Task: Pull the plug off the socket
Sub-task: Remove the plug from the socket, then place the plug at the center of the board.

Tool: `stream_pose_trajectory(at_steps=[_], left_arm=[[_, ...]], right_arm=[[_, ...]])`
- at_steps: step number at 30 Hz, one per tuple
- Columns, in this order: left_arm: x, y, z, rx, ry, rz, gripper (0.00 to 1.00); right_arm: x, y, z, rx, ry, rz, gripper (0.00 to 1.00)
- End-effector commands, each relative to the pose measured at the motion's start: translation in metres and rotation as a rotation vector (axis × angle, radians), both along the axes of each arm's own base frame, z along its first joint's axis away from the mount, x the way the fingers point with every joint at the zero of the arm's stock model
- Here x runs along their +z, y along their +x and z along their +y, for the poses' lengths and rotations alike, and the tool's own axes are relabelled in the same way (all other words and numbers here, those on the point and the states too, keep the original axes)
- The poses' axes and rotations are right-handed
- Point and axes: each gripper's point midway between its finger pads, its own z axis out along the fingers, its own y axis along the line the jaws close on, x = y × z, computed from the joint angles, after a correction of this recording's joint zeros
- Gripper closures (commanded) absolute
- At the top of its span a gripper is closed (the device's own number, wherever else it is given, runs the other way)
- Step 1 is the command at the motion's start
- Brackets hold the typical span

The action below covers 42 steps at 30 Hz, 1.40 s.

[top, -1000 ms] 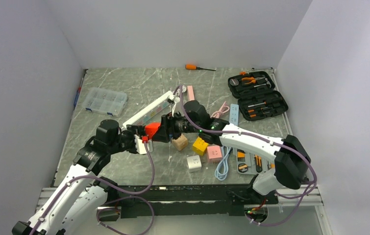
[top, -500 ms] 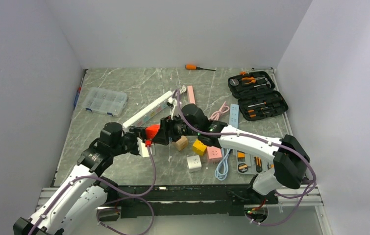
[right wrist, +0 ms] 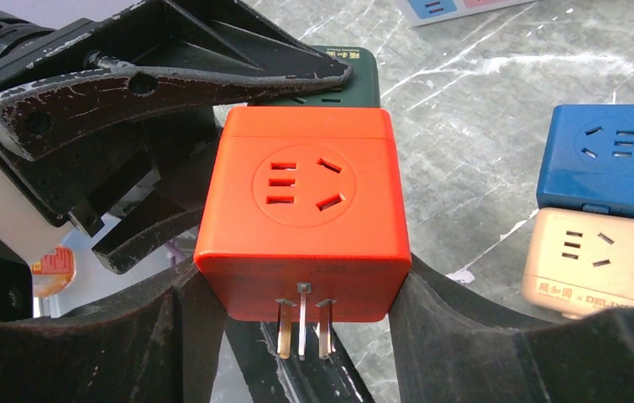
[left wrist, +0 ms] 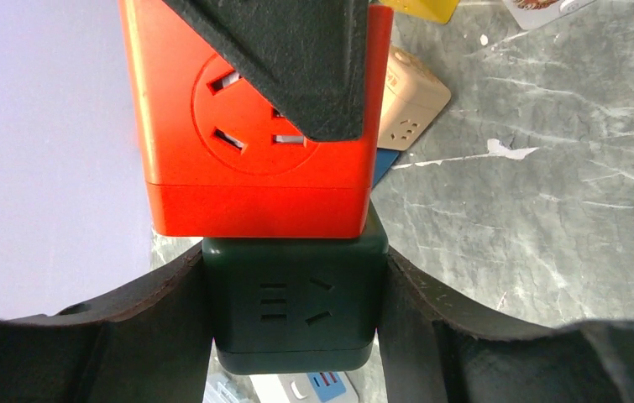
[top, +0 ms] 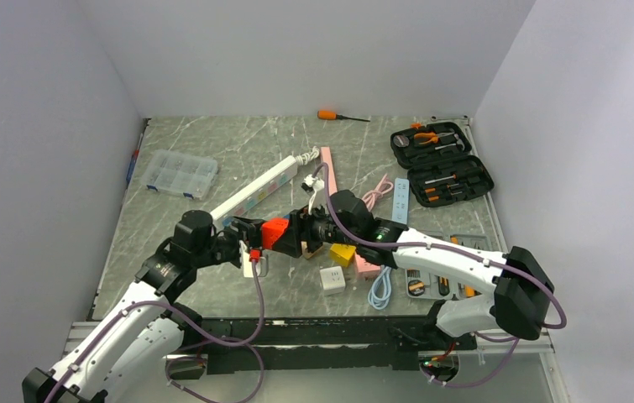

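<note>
Orange cube (right wrist: 301, 210) is clamped across its sides by the right gripper (right wrist: 298, 290) and held above the table (top: 212, 143) at mid-scene. The green cube (left wrist: 292, 315) is pinched in the left gripper (left wrist: 292, 294), its face flush against the orange cube. Whether pins join the pair cannot be told from these views.

Recommendation: draw the 2 arms apart in 1 straight line along the pin axis. Avoid any twist or rocking, and keep both grips firm.

Count:
- 2 cubes held.
- 5 loose cubes confirmed: 1 tan cube (right wrist: 590, 260), 1 blue cube (right wrist: 603, 159), 1 yellow cube (top: 343, 253), 1 pink cube, 1 white cube (top: 331, 280).
- 3 bare pins (right wrist: 301, 327) on the orange cube's near face.
- 1 screwdriver (top: 334, 115).
- 1 tool case (top: 441, 164).
</note>
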Motion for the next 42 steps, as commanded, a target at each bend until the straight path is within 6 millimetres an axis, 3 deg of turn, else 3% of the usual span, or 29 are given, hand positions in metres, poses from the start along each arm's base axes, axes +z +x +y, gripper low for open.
stream_pose_trajectory(at_steps=[1, 12, 20, 26, 29, 34, 37, 42], left_arm=[[-0.025, 0.015, 0.046, 0.209, 0.157, 0.05, 0.96], [-0.052, 0.031, 0.08, 0.365, 0.317, 0.05, 1.0], [-0.058, 0.042, 0.101, 0.506, 0.354, 0.036, 1.0], [-0.059, 0.037, 0.101, 0.523, 0.335, 0.08, 1.0], [-0.071, 0.029, 0.104, 0.528, 0.35, 0.118, 1.0], [-0.108, 0.007, 0.115, 0.58, 0.423, 0.313, 1.0], [-0.125, -0.002, 0.121, 0.631, 0.464, 0.417, 1.0], [-0.143, -0.009, 0.125, 0.651, 0.491, 0.455, 1.0]], right_arm=[[0.015, -0.011, -0.019, 0.008, -0.001, -0.011, 1.0], [0.013, -0.013, -0.029, -0.018, -0.018, -0.008, 1.0], [0.002, -0.017, -0.043, -0.055, -0.019, 0.003, 1.0], [-0.013, -0.02, -0.046, -0.056, -0.051, 0.024, 1.0], [-0.02, -0.017, -0.053, -0.082, -0.093, 0.016, 1.0], [-0.017, -0.003, -0.076, -0.19, -0.165, -0.034, 1.0], [-0.014, 0.016, -0.09, -0.283, -0.24, -0.063, 1.0], [-0.028, 0.041, -0.114, -0.397, -0.365, -0.031, 1.0]])
